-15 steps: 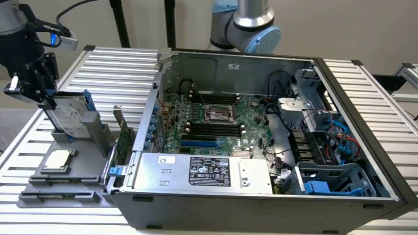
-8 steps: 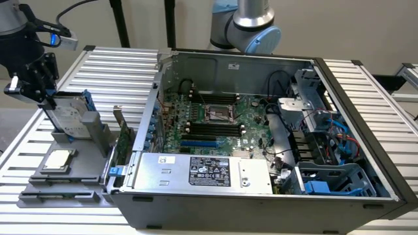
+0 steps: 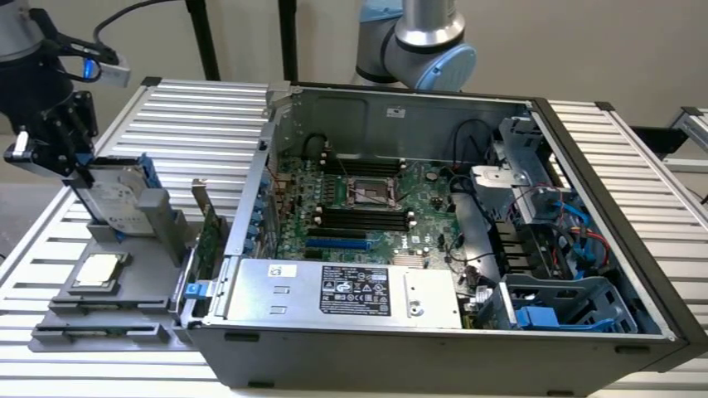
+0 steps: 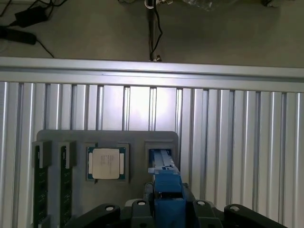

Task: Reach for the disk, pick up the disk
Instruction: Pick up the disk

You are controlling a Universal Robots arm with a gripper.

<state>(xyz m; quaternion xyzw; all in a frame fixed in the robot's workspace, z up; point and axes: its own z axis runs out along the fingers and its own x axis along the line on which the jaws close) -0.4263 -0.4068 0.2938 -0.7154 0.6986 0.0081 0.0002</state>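
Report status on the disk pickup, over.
Gripper shut on the disk. Disk upright at grey holder slot. Chip lies beside it, apart.

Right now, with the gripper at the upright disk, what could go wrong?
1. The disk stands upright in a slot of the grey holder, the gripper at its upper end; a tilted pull may jam it in the slot.
2. The chip lies bare on the same holder beside the slot; a slipped disk could land on it.
3. The open computer case stands close by; a wide swing might hit its wall.
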